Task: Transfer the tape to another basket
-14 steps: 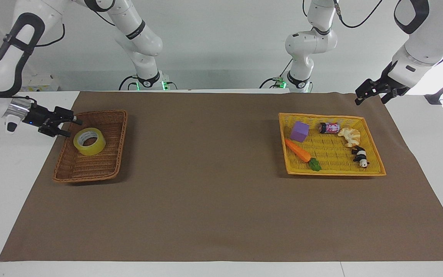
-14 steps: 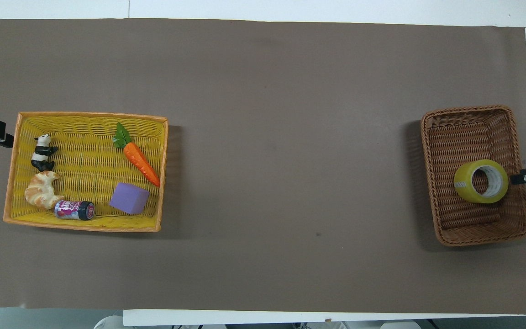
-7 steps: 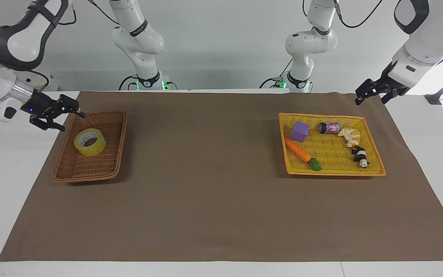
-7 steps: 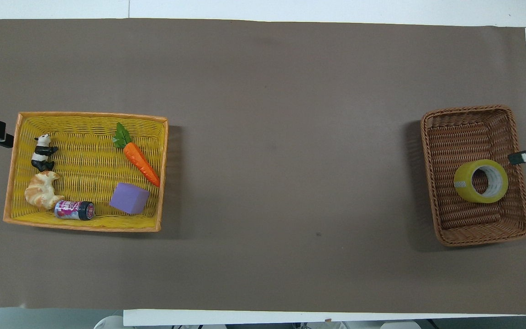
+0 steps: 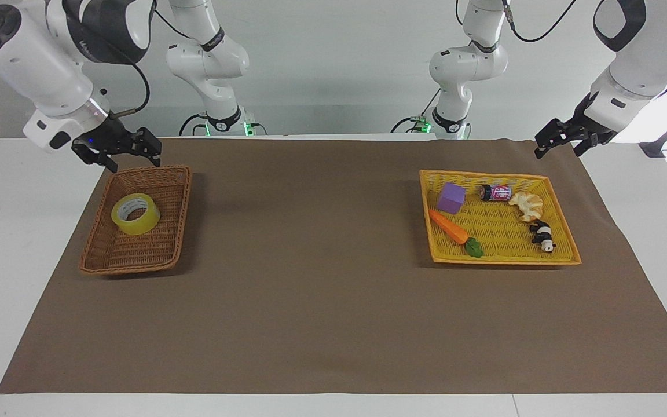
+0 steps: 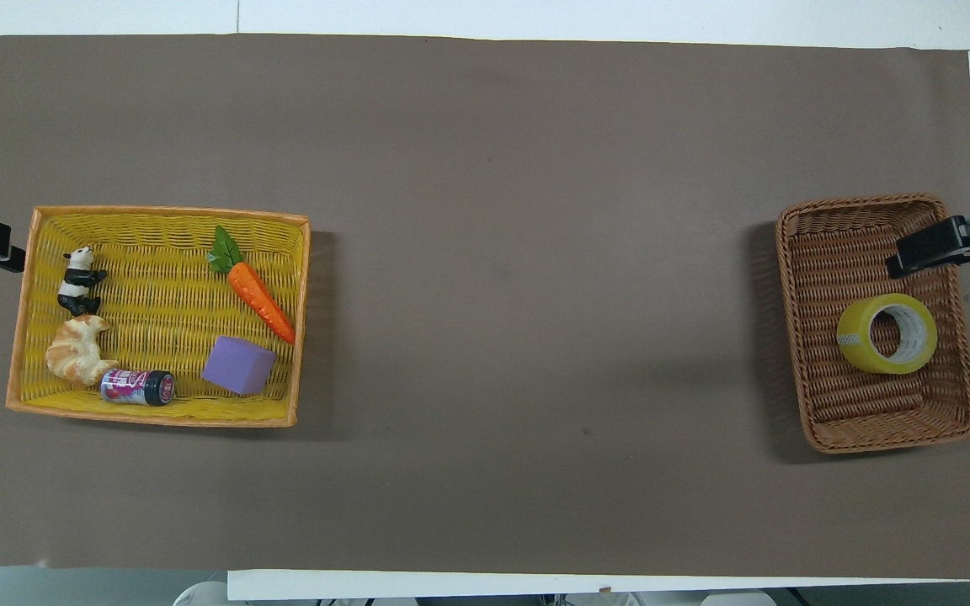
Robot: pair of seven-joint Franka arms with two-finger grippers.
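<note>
Tape (image 5: 135, 214), a thick translucent yellow roll with a pale core, lies hole-up inside the brown wicker basket (image 5: 178, 202). It is about midway along the basket and close to the wall facing the desk's short edge at the right arm's end. The right end effector (image 5: 131, 157) hangs in the air over this basket with its fingers spread apart, holding nothing and clear of the roll. Nothing else shares the basket, and nothing covers the tape from above.

A brown mat (image 5: 310, 301) covers most of the desk, and its wide middle stretch separates the two baskets. Toward the left arm's end sits a bright yellow woven basket (image 5: 501, 261). It holds a purple cube (image 5: 451, 197), a toy carrot (image 5: 449, 227), a small can (image 5: 495, 193) on its side, a croissant (image 5: 526, 205) and a panda figure (image 5: 542, 236).

The left end effector (image 5: 559, 143) hangs over the mat near the middle of the desk's short edge at the left arm's end, fingers apart and empty, just off the yellow basket.
</note>
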